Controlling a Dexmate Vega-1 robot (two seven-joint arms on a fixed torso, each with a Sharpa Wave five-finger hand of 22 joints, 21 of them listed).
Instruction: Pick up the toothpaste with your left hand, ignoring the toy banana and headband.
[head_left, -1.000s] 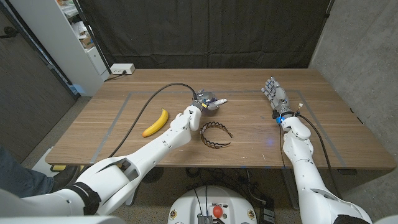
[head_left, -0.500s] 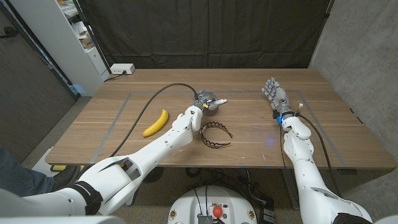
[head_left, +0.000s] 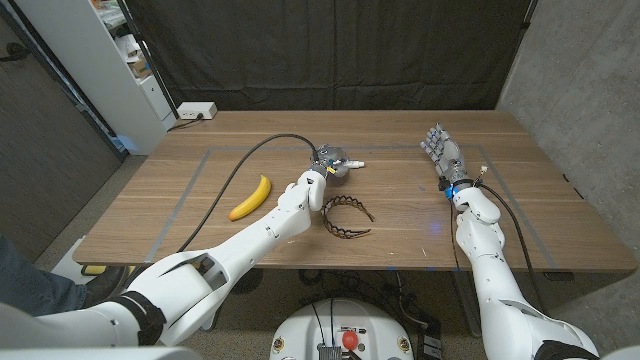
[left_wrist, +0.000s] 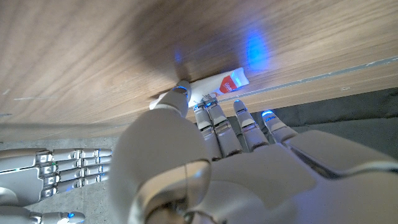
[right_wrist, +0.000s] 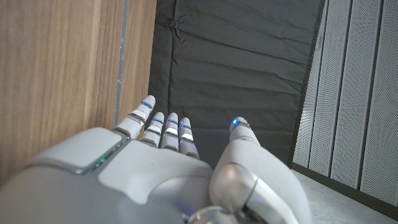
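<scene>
The toothpaste (left_wrist: 225, 83), a white and red tube, lies on the wooden table (head_left: 400, 200) near its middle; its white end (head_left: 356, 163) pokes out from under my left hand (head_left: 331, 160). In the left wrist view my left hand (left_wrist: 211, 162) reaches down onto the tube, thumb tip and fingertips (left_wrist: 207, 107) pressed against it as it lies on the wood. My right hand (head_left: 441, 149) stands upright at the table's right side, fingers apart, holding nothing; it shows again as the right hand (left_wrist: 56, 167) in the left wrist view.
A yellow toy banana (head_left: 251, 197) lies left of my left arm. A dark headband (head_left: 346, 217) lies just in front of the left hand. A black cable (head_left: 262, 148) curves across the table. A white power strip (head_left: 195, 111) sits at the far left edge.
My left hand's fingers have drawn in over the toothpaste and the hand looks more compact. The right hand, banana and headband have not moved.
</scene>
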